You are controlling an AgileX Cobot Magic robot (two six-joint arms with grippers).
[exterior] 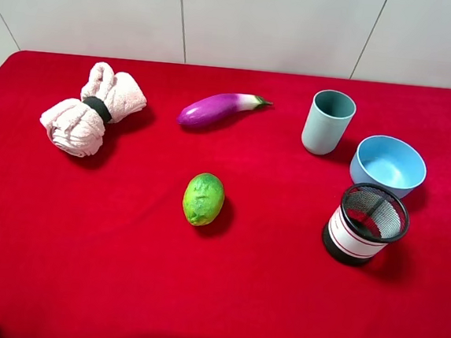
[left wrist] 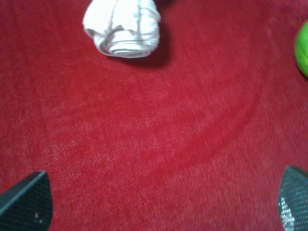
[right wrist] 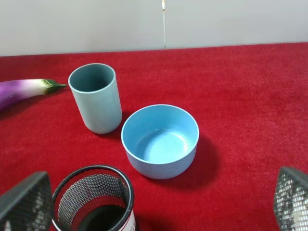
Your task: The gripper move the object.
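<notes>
Beside the bowl (right wrist: 160, 141), upright cup (right wrist: 95, 97), eggplant (right wrist: 21, 90) half cropped.

cup (exterior: 328, 122): plain pale blue-green tumbler, smooth, no handle, slightly tapered, darker teal inside
state: empty, untouched
pose: upright, mouth up
place: far right part of the red desk (exterior: 282, 245), just beside the light-blue bowl (exterior: 388, 166), right of the eggplant (exterior: 219, 108)
</notes>
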